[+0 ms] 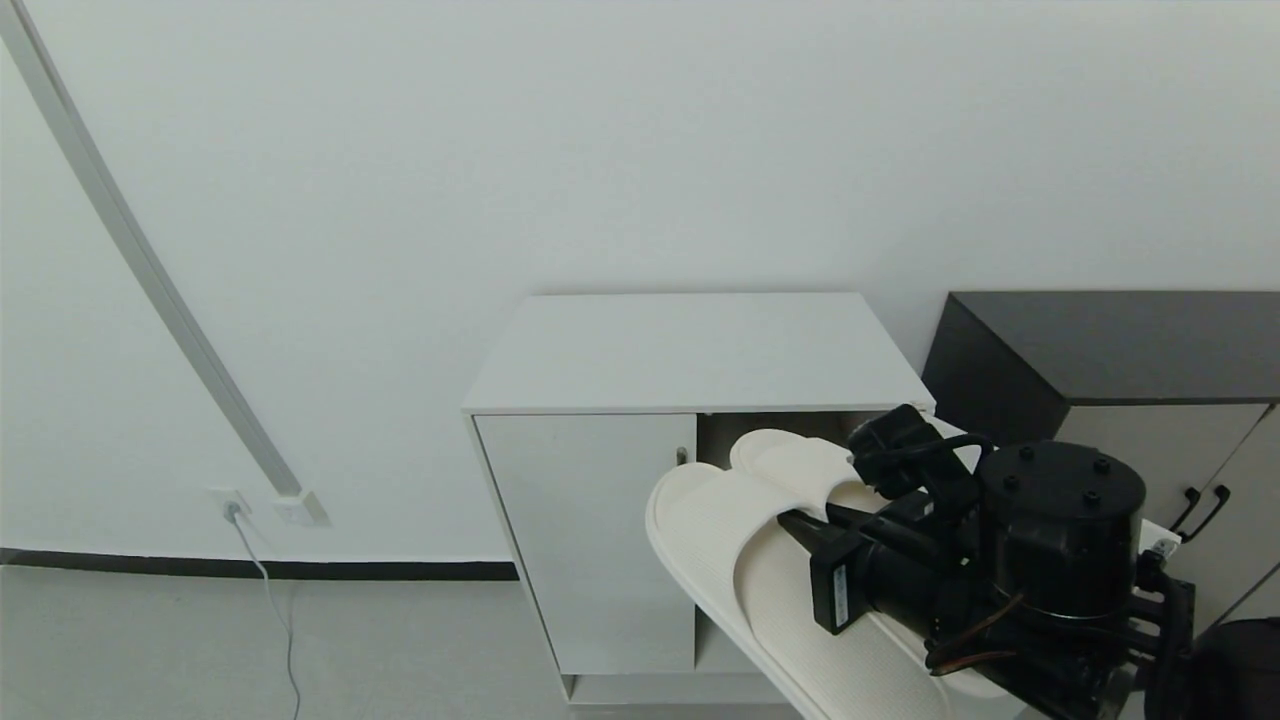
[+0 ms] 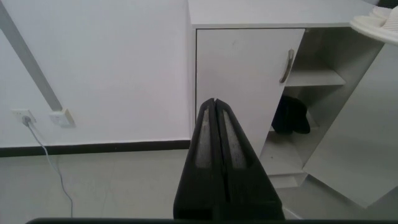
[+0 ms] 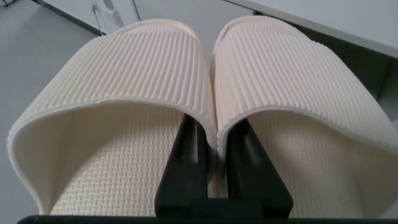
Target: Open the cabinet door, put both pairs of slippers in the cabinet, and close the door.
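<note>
Right wrist view: right gripper [image 3: 214,134] clamped on the touching inner walls of the pair of cream ribbed foam slippers [image 3: 137,68], one finger inside each. Arm raised, slipper toes at the open right side of the white two-door cabinet [image 1: 690,350]. Farther left, left gripper [image 2: 214,109] fully closed, holding nothing, aimed at the cabinet's shut left door [image 2: 242,81].

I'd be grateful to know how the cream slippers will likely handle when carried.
The cream slippers look like moulded foam, so probably light and fairly stiff: they jut from the right end effector without drooping. Their ribbed straps likely resist slipping. Pinched only at adjoining walls, they might swing.
</note>
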Controlling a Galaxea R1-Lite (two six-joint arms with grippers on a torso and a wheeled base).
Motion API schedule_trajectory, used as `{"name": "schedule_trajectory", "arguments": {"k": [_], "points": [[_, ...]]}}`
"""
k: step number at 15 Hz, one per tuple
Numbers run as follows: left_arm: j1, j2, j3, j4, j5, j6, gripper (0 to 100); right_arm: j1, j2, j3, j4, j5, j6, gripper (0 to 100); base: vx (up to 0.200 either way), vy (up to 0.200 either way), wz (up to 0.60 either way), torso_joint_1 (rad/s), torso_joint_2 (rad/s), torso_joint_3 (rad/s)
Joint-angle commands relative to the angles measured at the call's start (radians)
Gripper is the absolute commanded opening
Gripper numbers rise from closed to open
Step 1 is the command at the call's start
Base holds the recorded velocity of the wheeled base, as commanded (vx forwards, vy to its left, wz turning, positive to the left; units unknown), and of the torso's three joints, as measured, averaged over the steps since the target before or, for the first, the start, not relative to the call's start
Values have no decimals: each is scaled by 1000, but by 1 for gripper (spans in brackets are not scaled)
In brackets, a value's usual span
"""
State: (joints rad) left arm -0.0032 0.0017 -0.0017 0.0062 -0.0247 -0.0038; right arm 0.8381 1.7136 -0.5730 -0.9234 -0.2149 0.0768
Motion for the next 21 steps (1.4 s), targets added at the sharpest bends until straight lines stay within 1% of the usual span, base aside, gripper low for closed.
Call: {"name": "schedule_trajectory", "arguments": {"k": [1, 5, 14, 21], "points": [[0, 0, 0, 0, 0, -1, 0, 1, 4, 1, 0, 0, 0, 0, 0, 0, 0, -163, 373, 207], [0, 0, 0, 0, 0, -1, 0, 1, 12, 1, -2, 0, 0, 0, 0, 0, 0, -186, 441, 247], [0, 0, 0, 0, 0, -1, 0, 1, 14, 1, -14, 0, -12, 0, 0, 0, 0, -219, 538, 319], [0, 0, 0, 0, 0, -1, 0, 1, 15, 16, -32, 0, -20, 0, 0, 0, 0, -173, 497, 322]]}}
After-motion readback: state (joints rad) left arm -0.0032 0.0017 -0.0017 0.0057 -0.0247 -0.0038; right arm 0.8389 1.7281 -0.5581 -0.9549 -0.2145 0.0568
